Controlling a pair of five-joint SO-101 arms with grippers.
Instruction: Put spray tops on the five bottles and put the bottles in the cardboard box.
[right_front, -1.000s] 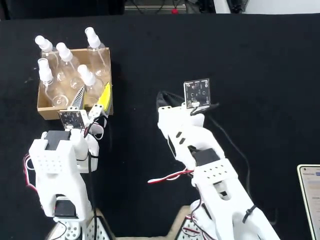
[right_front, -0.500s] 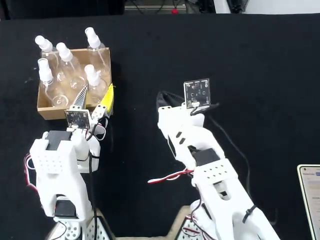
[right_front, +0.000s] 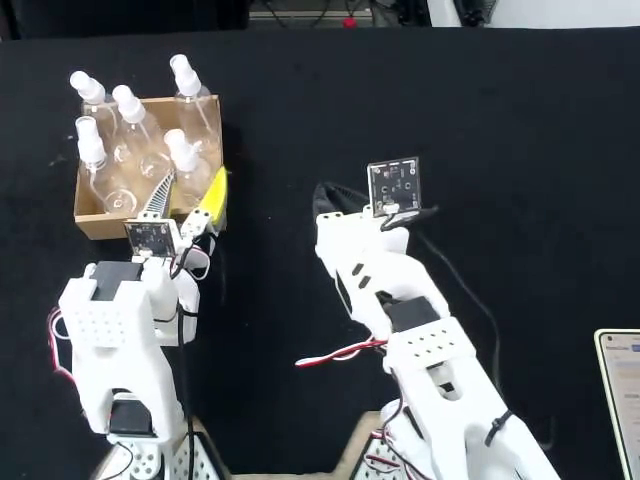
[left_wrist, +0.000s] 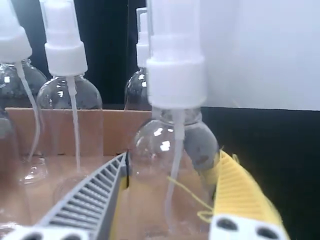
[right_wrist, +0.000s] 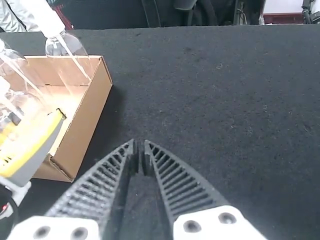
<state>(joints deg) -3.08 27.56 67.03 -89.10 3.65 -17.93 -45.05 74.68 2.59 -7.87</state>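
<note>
Change: the left pincer is nudging sideways along the near wall of the box. It is drifting a little toward the box's right corner, then easing back. The bottle between its jaws is shifting with it and not rising. My read is that this is the last bottle being settled into place, so the task is nearly finishing (only the let-go and pull-out seem to be left).

The left pincer is gripping that bottle low on its body, with the grey jaw on one side and the yellow jaw on the other, both looking to be in contact. The bottle is standing upright inside the box at its near right corner, and it is already wearing its spray top.

Container: the box is sitting open-topped on the table and is holding all five bottles. The four others are standing upright behind and beside the held one, toward the box's far and left walls. Each is showing a white spray top, and none is lying outside the box.

The right pincer is hanging over bare table well apart from the box, off its right wall. Its jaws are closed with nothing between them, and the arm is not moving across the frames.

Risk, as a judgement: pulling out too fast could be tipping the bottle against its neighbours.
</note>
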